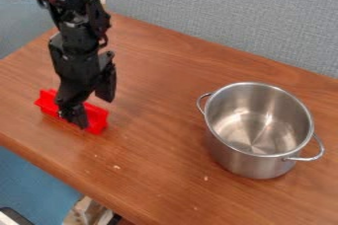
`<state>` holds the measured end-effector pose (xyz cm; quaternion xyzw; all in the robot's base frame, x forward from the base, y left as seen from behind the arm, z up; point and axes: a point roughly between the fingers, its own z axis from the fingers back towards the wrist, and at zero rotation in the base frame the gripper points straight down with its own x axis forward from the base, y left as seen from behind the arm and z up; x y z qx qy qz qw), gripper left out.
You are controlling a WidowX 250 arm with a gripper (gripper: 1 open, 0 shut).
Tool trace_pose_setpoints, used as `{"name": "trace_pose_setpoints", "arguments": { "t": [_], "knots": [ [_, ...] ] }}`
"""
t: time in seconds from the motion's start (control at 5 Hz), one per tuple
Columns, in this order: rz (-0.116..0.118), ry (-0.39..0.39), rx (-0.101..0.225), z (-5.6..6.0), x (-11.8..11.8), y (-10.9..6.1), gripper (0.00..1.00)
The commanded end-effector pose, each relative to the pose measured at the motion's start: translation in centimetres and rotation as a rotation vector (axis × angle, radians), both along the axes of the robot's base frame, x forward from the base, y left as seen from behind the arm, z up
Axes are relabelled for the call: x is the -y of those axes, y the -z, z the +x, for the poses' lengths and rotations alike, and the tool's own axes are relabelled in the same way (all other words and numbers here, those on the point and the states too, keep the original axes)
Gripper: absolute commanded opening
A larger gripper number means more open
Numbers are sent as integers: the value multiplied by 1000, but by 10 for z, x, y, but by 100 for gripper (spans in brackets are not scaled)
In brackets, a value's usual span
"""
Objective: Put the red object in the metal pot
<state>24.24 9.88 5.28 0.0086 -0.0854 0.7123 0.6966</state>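
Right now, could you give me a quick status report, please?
Gripper open, straddling red object on table, not lifted. Metal pot empty, off to the right. Path between clear.

A brown wooden counter (158, 81) fills most of the view, its grain running in warm reddish streaks and its near edge cutting diagonally across the lower left. Small pale specks dot its surface near the front. Behind its far edge rises a plain blue-grey wall (251, 12), and something pale and blurred shows below the near edge.
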Motion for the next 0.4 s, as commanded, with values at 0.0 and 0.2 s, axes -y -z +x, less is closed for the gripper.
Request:
{"name": "trace_pose_setpoints", "arguments": {
  "t": [0.0,0.2],
  "knots": [
    [45,10,50,3,1,-11,100],
    [64,5,53,4,-1,-8,100]
  ]
}}
